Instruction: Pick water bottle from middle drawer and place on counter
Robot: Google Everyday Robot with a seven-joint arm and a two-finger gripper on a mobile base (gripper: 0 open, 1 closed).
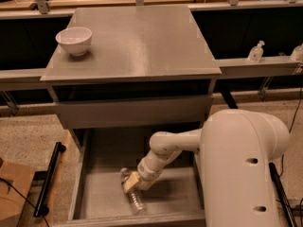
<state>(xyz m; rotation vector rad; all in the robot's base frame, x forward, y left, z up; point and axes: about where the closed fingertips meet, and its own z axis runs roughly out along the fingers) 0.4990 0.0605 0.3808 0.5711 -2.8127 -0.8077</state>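
Observation:
The water bottle (pixel 134 198) lies on its side on the floor of the open middle drawer (pixel 102 193), near the front, cap end toward the back left. My gripper (pixel 130 182) hangs inside the drawer at the end of the white arm, directly over the bottle's upper part and touching or nearly touching it. Its tan fingertips cover part of the bottle. The grey counter (pixel 137 41) is the cabinet top above the drawer.
A white bowl (pixel 74 40) sits on the counter's left side. My large white arm housing (pixel 241 169) fills the lower right. A pump-top dispenser bottle (pixel 256 52) stands on a ledge at right. A black bar (pixel 49 178) and a cardboard box (pixel 12 193) lie on the floor at left.

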